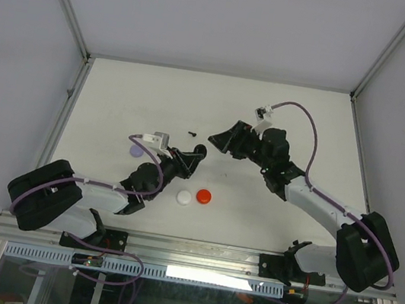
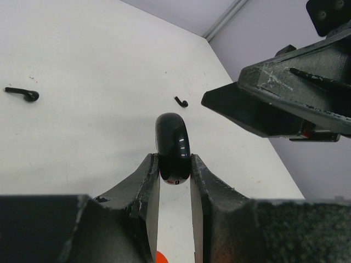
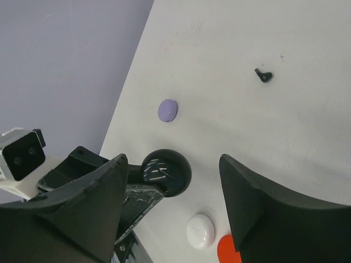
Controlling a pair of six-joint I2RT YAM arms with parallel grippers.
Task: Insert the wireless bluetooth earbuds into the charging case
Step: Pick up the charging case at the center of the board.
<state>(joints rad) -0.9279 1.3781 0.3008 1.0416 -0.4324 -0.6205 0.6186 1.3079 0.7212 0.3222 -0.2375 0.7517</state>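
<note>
The left claw (image 2: 174,161) grips the black case (image 2: 173,137) edge-on; the right claw (image 3: 173,159) hangs released beside it. The buds (image 2: 181,102) lie toward the far edge of the desk (image 1: 119,92). A push could twist the case free.

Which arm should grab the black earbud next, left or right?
Right. The right pincer is open and empty, hovering near the black earbud. The left pincer is shut on the black case, so it probably does best holding that for the insertion.
</note>
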